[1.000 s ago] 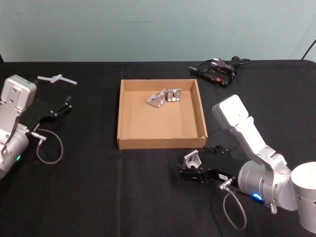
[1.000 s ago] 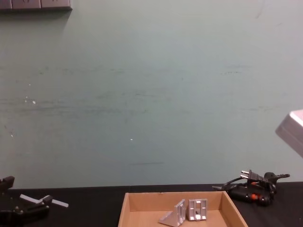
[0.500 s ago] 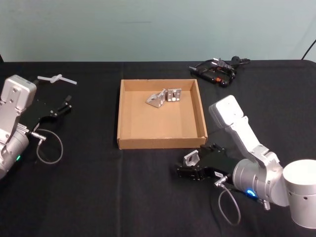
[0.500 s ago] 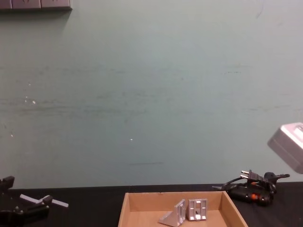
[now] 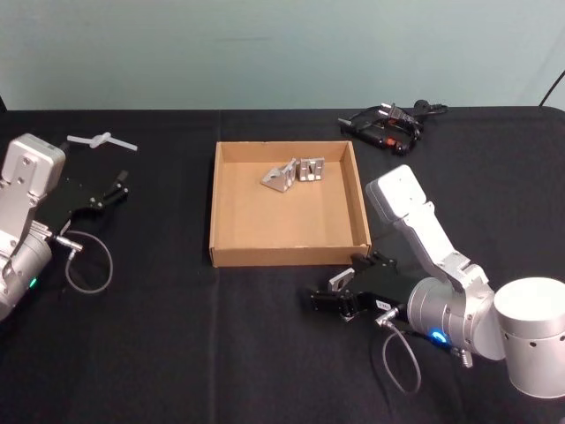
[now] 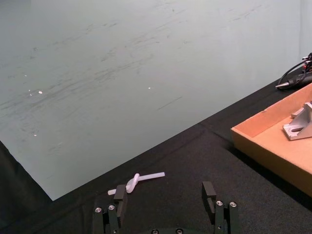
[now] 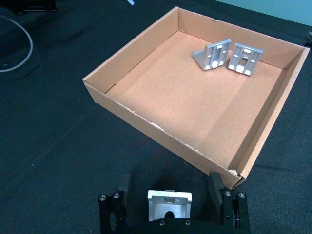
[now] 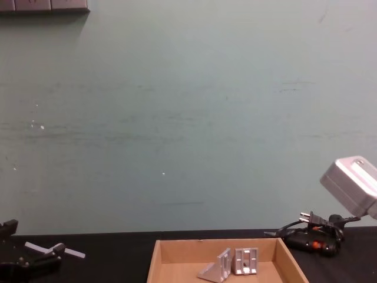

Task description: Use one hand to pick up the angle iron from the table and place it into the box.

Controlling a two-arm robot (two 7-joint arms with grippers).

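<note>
Shallow brown cardboard box (image 5: pixel 282 256), R black gripper (image 7: pixel 169 184) just before its front wall, jaws apart astride silver metal angle iron (image 7: pixel 169 201), L black gripper (image 6: pixel 163 192) parked well left of box, jaws apart

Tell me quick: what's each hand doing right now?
Left hand: open, empty.
Right hand: open, a finger on either side of the bracket, not gripping it.
</note>
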